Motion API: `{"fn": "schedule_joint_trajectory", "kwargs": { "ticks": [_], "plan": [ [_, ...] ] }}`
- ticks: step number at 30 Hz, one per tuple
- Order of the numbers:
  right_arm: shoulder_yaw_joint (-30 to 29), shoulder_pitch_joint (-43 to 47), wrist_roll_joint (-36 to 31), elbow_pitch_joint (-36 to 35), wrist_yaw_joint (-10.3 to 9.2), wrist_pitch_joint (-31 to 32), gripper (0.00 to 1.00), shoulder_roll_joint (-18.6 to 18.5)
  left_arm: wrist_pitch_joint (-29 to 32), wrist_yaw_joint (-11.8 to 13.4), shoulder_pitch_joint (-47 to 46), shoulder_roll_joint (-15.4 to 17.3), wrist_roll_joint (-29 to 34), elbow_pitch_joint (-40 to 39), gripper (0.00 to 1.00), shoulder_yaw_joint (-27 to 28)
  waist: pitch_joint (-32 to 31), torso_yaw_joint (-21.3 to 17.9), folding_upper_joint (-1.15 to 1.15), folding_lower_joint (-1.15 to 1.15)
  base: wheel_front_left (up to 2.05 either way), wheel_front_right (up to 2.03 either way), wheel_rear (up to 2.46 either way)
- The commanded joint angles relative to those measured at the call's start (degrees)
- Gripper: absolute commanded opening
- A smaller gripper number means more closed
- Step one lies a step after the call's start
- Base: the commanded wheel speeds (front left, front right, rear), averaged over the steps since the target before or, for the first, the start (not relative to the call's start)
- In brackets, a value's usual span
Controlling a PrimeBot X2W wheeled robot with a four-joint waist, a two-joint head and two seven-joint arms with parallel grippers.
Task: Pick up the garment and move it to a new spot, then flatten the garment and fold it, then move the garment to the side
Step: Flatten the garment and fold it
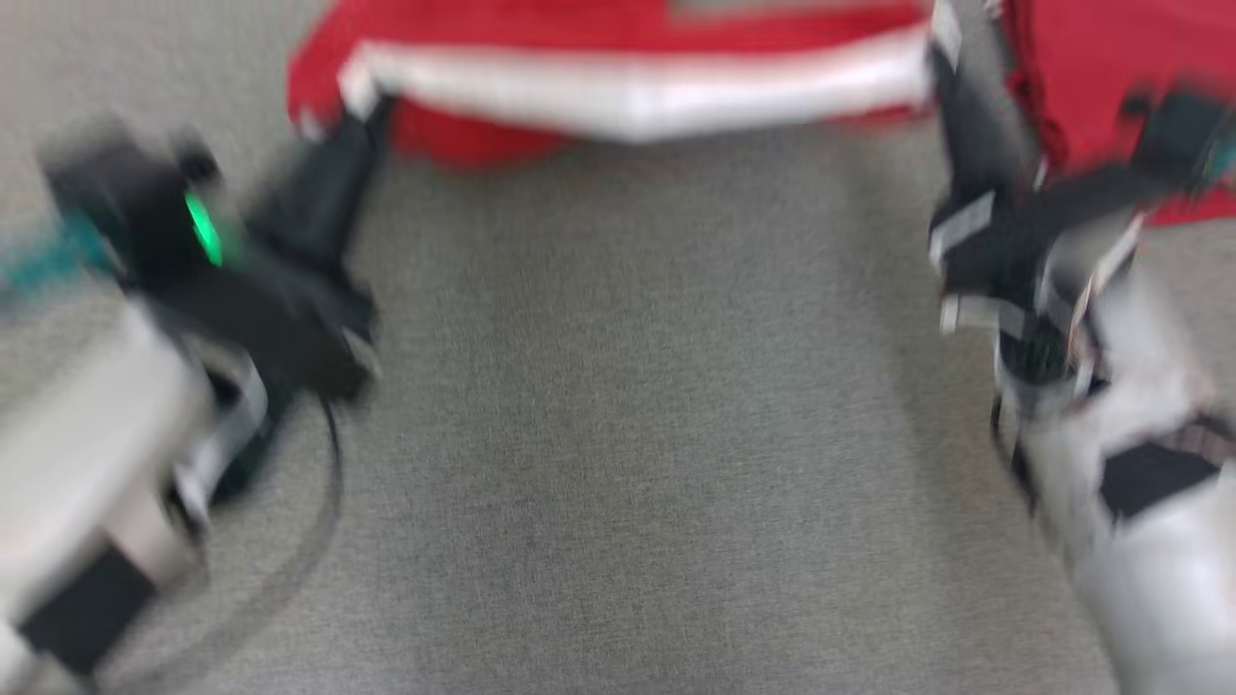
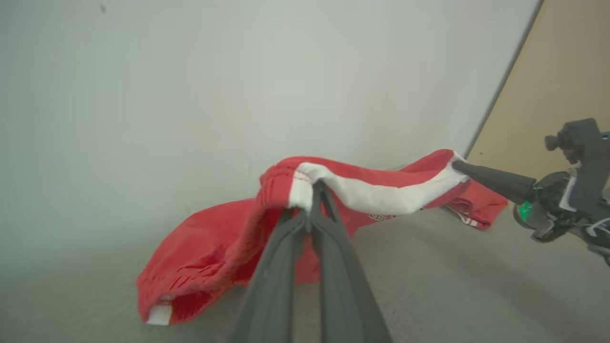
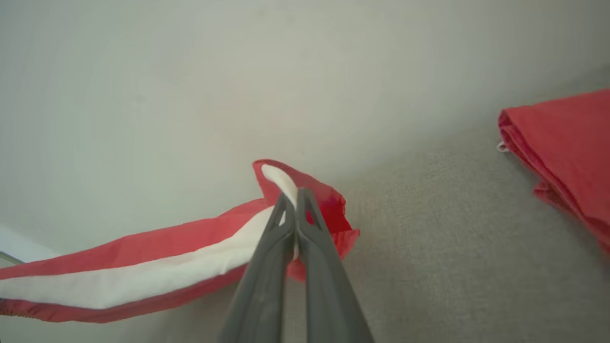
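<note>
The garment (image 1: 628,92) is red with a white band and hangs stretched between my two grippers above the grey surface. At its left end my left gripper (image 1: 362,106) is shut on the white band; the left wrist view shows those fingertips (image 2: 317,190) pinching the garment (image 2: 371,188). My right gripper (image 1: 941,48) is shut on the right end. The right wrist view has the right gripper (image 3: 295,195) clamped on the band of the garment (image 3: 143,271). The right gripper (image 2: 457,166) also appears in the left wrist view, holding the far corner. The head view is blurred.
A folded red cloth (image 1: 1091,87) lies at the back right, also seen as red cloth (image 3: 567,152) in the right wrist view. Grey fabric surface (image 1: 628,434) spreads between my arms. A pale wall (image 2: 238,85) stands behind, with a tan panel (image 2: 562,81) at the right.
</note>
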Motion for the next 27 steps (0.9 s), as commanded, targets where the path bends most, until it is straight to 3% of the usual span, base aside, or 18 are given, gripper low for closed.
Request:
{"fn": "schedule_joint_trajectory", "kwargs": {
  "ticks": [1, 6, 15, 27],
  "plan": [
    [-0.28, 2.18, 0.41, -1.01, -0.15, 0.13, 0.00, 0.22, -0.15, 0.40, 2.68, -0.18, 1.33, -0.91, 0.00, 0.00, -3.37, -0.40, 0.01, 0.02, 0.00, 0.00, 0.00],
    [-2.08, 15.08, 0.79, -6.75, -0.15, 0.94, 0.00, 0.97, -0.14, 2.16, 16.40, -1.85, 6.01, -5.69, 0.00, 3.59, -5.92, -0.16, 0.01, 0.02, 0.00, 0.00, 0.00],
    [-6.21, 33.58, -1.80, -14.14, -0.15, 3.41, 0.00, 3.45, -0.16, 0.40, 34.86, -4.62, 13.29, -4.37, 0.00, 6.29, -10.64, 0.91, 0.01, 0.02, 0.00, 0.00, 0.00],
    [-9.60, 55.73, -3.47, -25.78, -0.15, 10.24, 0.00, 8.07, -0.16, -1.19, 49.91, -5.74, 20.84, -2.37, 0.00, 12.99, -16.08, 1.97, 0.01, 0.02, 0.00, 0.00, 0.00]
  ]
}}
